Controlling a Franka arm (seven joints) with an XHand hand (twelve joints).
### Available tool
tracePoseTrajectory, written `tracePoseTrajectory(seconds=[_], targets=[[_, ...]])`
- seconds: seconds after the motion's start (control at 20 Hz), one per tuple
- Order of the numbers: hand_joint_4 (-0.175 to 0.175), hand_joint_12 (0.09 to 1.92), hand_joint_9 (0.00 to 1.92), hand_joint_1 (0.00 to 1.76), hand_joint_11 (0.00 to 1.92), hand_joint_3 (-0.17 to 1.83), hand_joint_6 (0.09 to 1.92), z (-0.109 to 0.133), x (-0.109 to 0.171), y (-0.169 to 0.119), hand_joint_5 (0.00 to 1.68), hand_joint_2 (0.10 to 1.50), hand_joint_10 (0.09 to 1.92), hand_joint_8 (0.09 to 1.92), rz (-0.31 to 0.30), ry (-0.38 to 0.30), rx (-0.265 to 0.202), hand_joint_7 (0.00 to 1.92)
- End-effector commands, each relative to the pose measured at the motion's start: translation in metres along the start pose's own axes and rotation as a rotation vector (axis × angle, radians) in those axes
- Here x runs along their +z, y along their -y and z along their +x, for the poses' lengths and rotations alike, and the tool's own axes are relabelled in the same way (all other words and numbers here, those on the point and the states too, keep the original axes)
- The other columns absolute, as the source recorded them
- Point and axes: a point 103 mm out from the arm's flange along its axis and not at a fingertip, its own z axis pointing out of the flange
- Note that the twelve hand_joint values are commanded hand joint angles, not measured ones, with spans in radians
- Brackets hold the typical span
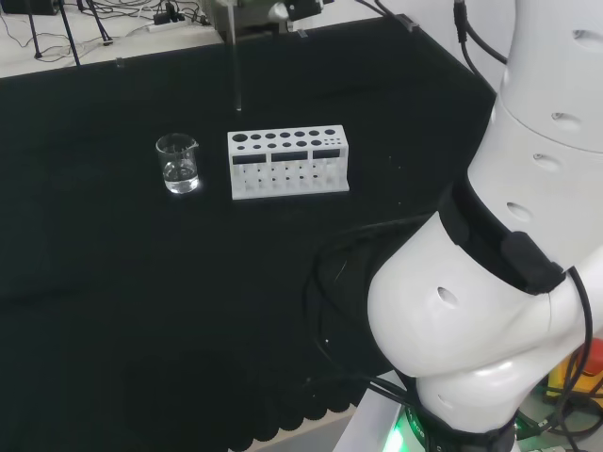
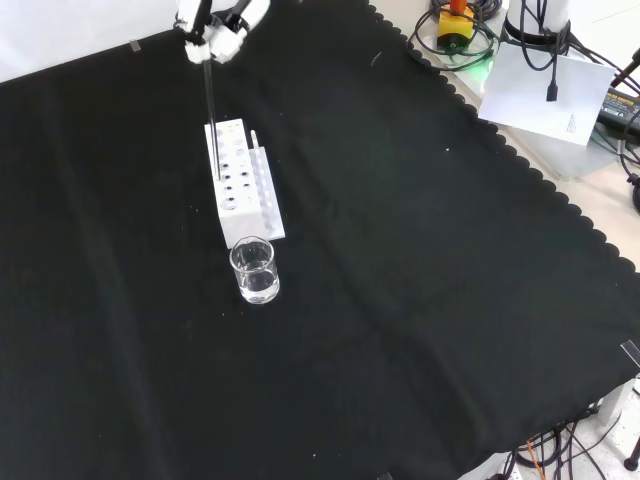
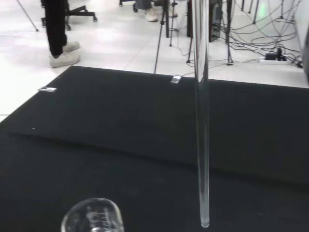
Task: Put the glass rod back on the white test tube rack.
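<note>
I can see just the fingers of the hand [image 2: 215, 25] at the top edge of the front view, pinched on the top of the glass rod [image 2: 210, 110]; the palm is cut off. The rod hangs upright, its lower tip over the white test tube rack [image 2: 243, 185]. A small glass beaker [image 2: 254, 270] with clear liquid stands just beside the rack's end.
</note>
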Motion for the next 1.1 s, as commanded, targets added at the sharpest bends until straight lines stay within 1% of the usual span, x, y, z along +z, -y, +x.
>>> tracePoseTrajectory(seconds=[0.05,0.35,0.5,0.65,0.8,0.95,1.1], targets=[[-0.175,0.7,1.57,1.29,1.62,0.0,0.57,-0.049,-0.003,0.029,1.06,1.09,0.94,1.18,-0.006,0.006,0.088,1.07],[-0.175,0.7,1.57,1.29,1.62,0.0,0.57,-0.062,-0.003,0.048,1.06,1.09,0.94,1.18,-0.005,0.015,0.12,1.07],[-0.175,0.7,1.57,1.29,1.62,0.0,0.57,-0.064,-0.003,0.053,1.06,1.09,0.94,1.18,0.002,0.012,0.123,1.07],[-0.175,0.7,1.57,1.29,1.62,0.0,0.57,-0.062,-0.003,0.057,1.06,1.09,0.94,1.18,-0.01,0.014,0.121,1.07],[-0.175,0.7,1.57,1.29,1.62,0.0,0.57,-0.058,-0.005,0.067,1.06,1.09,0.94,1.18,-0.015,0.012,0.129,1.07],[-0.175,0.7,1.57,1.29,1.62,0.0,0.57,-0.055,-0.002,0.075,1.06,1.09,0.94,1.18,-0.006,0.01,0.128,1.07],[-0.175,0.7,1.57,1.29,1.62,0.0,0.57,-0.053,0.006,0.078,1.06,1.09,0.94,1.18,0.009,0.014,0.139,1.07]])
